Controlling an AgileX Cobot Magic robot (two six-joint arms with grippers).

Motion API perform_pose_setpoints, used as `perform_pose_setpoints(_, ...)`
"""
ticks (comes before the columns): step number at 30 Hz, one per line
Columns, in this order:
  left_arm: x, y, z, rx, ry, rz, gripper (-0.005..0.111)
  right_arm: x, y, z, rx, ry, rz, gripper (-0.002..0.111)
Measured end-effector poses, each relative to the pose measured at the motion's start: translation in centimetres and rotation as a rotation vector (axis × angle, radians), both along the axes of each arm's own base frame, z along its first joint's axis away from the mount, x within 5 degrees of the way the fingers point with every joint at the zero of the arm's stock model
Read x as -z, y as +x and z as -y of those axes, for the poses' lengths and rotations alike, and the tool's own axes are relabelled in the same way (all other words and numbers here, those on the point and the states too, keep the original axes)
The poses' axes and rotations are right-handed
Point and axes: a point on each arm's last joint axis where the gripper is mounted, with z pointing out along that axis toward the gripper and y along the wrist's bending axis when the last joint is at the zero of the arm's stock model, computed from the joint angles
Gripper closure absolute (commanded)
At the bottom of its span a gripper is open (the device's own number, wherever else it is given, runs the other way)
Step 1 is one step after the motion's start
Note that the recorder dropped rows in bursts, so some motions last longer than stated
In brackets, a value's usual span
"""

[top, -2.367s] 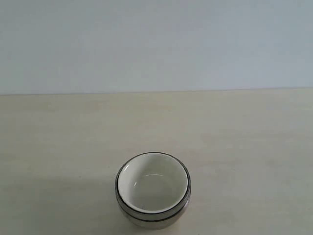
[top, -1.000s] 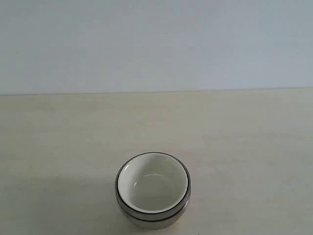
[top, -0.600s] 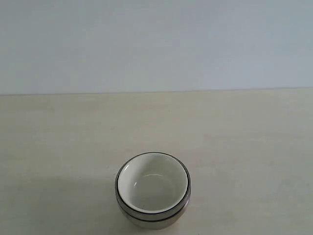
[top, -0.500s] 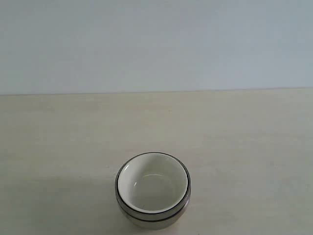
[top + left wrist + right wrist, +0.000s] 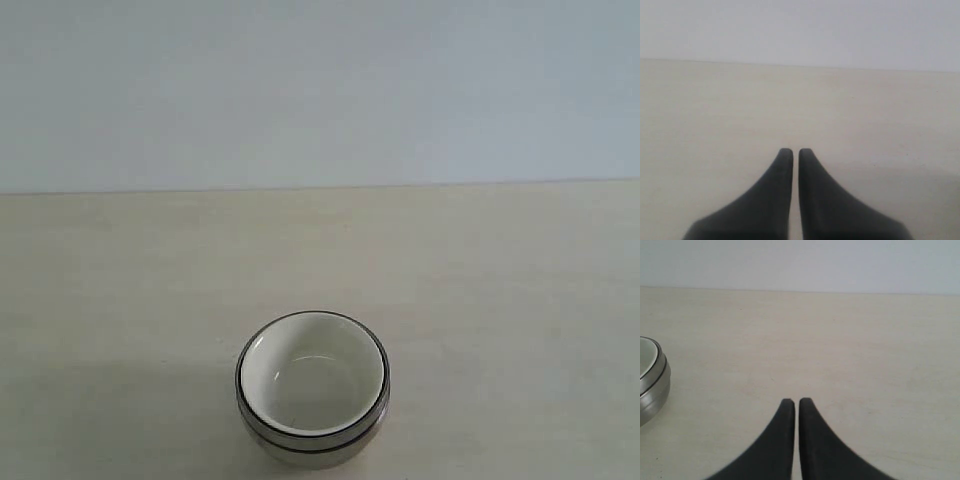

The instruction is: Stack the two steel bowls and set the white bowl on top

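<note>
Steel bowls (image 5: 262,436) are gripped by neither claw. Left claw (image 5: 791,151): both dark fingers pressed together, only a thin slit between them, nothing held; it hangs over bare bench (image 5: 715,110). Right claw (image 5: 792,401): likewise closed to a thin slit and holding nothing, also over the bench. The stack is cut off at the edge of the right wrist view, apart from the right claw's fingertips. Two steel bands show there, one nested in the other, with the white bowl (image 5: 645,351) seated inside the upper one.

In the exterior view the stack stands upright at the near edge of the bench, about mid-width. The white bowl sits on top, its mouth open upward and its rim ringed by the steel rims. Which steel bowl is lower cannot be told. Beyond the far bench edge is a plain pale wall (image 5: 320,90).
</note>
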Motion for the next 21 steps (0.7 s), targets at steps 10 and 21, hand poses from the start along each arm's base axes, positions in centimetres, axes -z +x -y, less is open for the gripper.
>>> perform_pose_setpoints(10,0.00,0.00,0.00,0.000,0.000,0.000,0.103,0.00,0.00,0.00,0.001,0.003,-0.001,0.108)
perform_pose_setpoints(21,0.00,0.00,0.00,0.000,0.000,0.000,0.103,0.00,0.00,0.00,0.002,0.007,-0.002,0.108)
